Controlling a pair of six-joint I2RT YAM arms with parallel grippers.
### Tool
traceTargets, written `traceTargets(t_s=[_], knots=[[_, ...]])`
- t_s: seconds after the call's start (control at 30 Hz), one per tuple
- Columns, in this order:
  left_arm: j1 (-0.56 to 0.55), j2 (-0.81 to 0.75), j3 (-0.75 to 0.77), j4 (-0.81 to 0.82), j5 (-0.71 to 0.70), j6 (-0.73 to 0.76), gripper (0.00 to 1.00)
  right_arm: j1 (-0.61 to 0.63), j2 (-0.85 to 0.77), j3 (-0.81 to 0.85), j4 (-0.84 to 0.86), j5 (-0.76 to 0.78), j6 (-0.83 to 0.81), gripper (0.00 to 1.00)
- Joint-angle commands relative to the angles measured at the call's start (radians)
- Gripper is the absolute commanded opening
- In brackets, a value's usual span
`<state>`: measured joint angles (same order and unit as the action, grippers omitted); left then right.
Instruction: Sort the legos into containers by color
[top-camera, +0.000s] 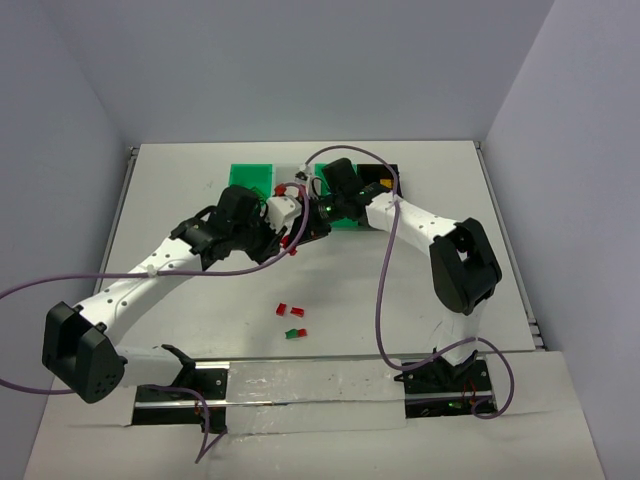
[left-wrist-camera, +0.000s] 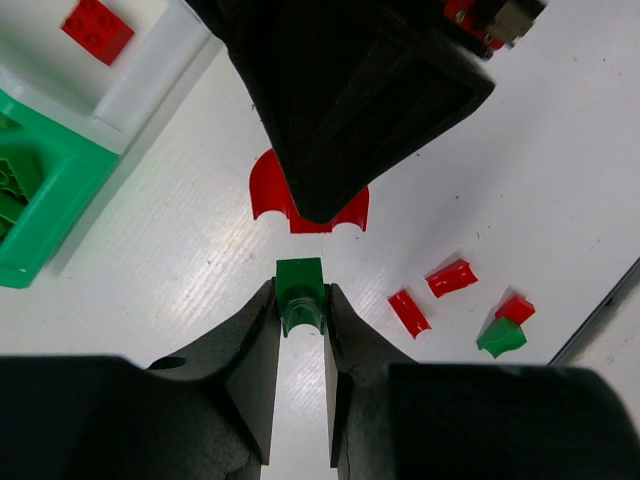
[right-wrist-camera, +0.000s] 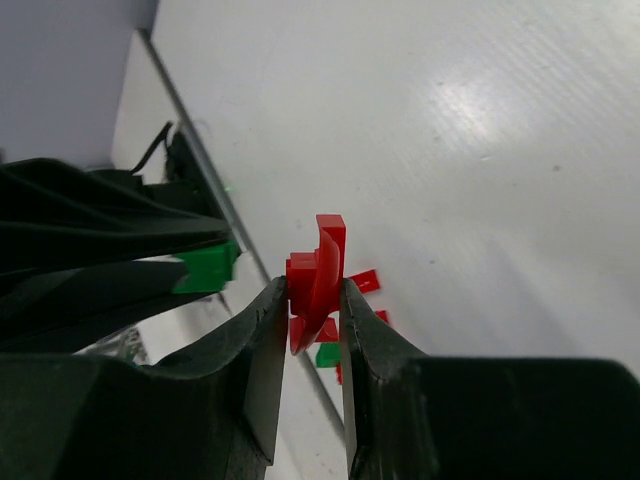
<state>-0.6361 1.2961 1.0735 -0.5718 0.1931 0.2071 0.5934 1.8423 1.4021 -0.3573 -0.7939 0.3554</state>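
Observation:
My left gripper (left-wrist-camera: 300, 300) is shut on a small green lego (left-wrist-camera: 300, 290) and holds it above the table. My right gripper (right-wrist-camera: 315, 290) is shut on a red arched lego (right-wrist-camera: 320, 265). That red lego (left-wrist-camera: 310, 208) hangs just beyond the green one in the left wrist view. The two grippers meet tip to tip in front of the bins (top-camera: 295, 238). Two loose red legos (top-camera: 289, 311) and a green-and-red pair (top-camera: 295, 332) lie on the table nearer the arms. A white bin (left-wrist-camera: 150, 75) holds a red brick (left-wrist-camera: 97, 27). A green bin (left-wrist-camera: 45, 215) holds green bricks.
The bins stand in a row at the back: green (top-camera: 250, 176), white (top-camera: 300, 172), a second green (top-camera: 345, 218) and black (top-camera: 390, 175), partly hidden by the right arm. Purple cables loop over both arms. Walls close the table's left, back and right.

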Motion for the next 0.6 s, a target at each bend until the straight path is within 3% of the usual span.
traceTargets(t_s=[0.0, 0.23, 0.33, 0.43, 0.57], knots=[[-0.005, -0.019, 0.079, 0.029, -0.043, 0.024, 0.00, -0.003, -0.045, 0.047, -0.050, 0.140, -0.055, 0.00], [0.136, 0.052, 0.129, 0.107, -0.072, 0.041, 0.00, -0.009, -0.112, 0.066, -0.071, 0.213, -0.119, 0.00], [0.274, 0.199, 0.252, 0.124, -0.046, -0.004, 0.00, -0.009, -0.156, 0.063, -0.079, 0.306, -0.171, 0.00], [0.323, 0.322, 0.385, 0.116, -0.040, -0.031, 0.00, -0.010, -0.185, 0.064, -0.083, 0.349, -0.203, 0.00], [0.354, 0.442, 0.479, 0.148, -0.059, -0.061, 0.08, -0.014, -0.206, 0.072, -0.080, 0.386, -0.222, 0.00]])
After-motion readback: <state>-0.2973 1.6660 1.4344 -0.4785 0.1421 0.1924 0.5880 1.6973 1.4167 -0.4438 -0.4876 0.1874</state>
